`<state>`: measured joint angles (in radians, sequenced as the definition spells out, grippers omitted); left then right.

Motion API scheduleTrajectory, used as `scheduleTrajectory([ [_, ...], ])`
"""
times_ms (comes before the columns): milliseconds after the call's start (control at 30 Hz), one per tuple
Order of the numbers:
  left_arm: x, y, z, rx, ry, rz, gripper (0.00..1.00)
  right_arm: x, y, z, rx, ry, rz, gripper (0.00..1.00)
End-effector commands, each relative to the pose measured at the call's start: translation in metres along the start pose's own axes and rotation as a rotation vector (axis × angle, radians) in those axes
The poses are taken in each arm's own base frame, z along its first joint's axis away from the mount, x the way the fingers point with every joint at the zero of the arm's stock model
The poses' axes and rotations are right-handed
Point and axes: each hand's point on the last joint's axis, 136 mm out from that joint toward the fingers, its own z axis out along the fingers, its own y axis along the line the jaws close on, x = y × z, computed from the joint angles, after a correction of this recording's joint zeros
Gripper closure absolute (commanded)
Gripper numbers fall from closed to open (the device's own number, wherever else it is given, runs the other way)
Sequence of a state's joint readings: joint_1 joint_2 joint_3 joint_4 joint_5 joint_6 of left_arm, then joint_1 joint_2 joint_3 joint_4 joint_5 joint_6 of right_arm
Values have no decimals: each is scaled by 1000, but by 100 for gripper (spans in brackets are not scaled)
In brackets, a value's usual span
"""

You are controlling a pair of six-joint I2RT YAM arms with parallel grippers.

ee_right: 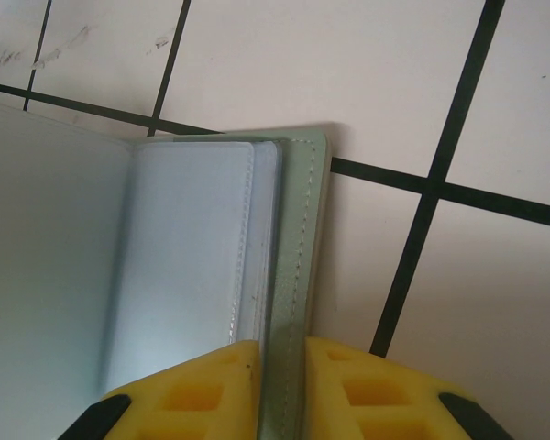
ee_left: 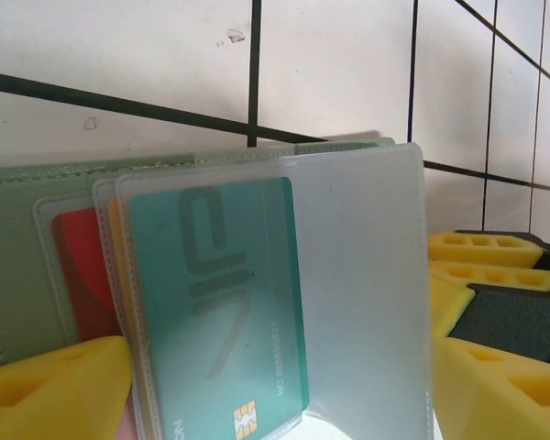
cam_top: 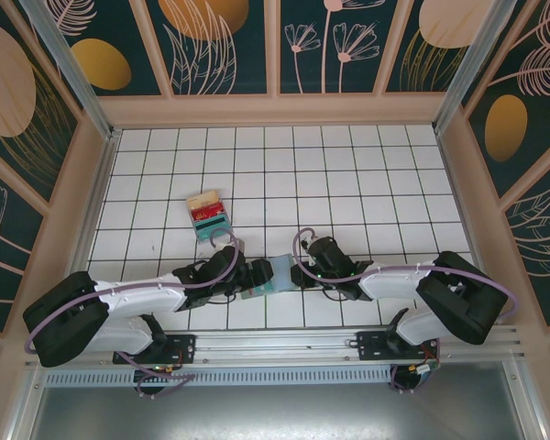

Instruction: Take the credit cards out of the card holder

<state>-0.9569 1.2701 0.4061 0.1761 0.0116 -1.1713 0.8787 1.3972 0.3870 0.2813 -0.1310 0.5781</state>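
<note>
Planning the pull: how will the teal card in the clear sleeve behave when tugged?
The teal card lies flat, so probably stiff and light. Its clear sleeve looks matte and thin: the card likely slides, though the sleeve may flex. The right pincer grips the card holder at its edge, probably anchoring it.

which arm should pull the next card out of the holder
Left, probably. The left pincer is open around the clear plastic sleeve holding the teal chip card. The right pincer is shut on the stitched edge of the grey-green soft wallet, better used as the anchor.
</note>
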Motion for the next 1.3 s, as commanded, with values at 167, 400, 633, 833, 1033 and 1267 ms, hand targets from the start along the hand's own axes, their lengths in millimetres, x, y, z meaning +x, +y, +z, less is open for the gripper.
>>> scheduleTrajectory([
  [167, -6, -16, -9, 44, -24, 16, 10, -7, 8, -2, -13, -15, -15, 73],
  [400, -9, -10, -16, 12, -45, 19, 9, -12, 7, -4, 0, -35, -17, 66],
  [633, -13, 5, -25, -30, -84, 44, 22, -25, 4, -19, 24, -113, -29, 63],
  [833, -15, 19, -33, -38, -130, 47, 53, -34, 21, -40, -65, -186, 1, 61],
  [1033, -12, 29, -30, -35, -139, 49, 86, -41, 51, -45, -173, -163, 25, 64],
  [1267, -8, 33, -21, -21, -128, 51, 100, -38, 75, -28, -237, -97, 37, 75],
])
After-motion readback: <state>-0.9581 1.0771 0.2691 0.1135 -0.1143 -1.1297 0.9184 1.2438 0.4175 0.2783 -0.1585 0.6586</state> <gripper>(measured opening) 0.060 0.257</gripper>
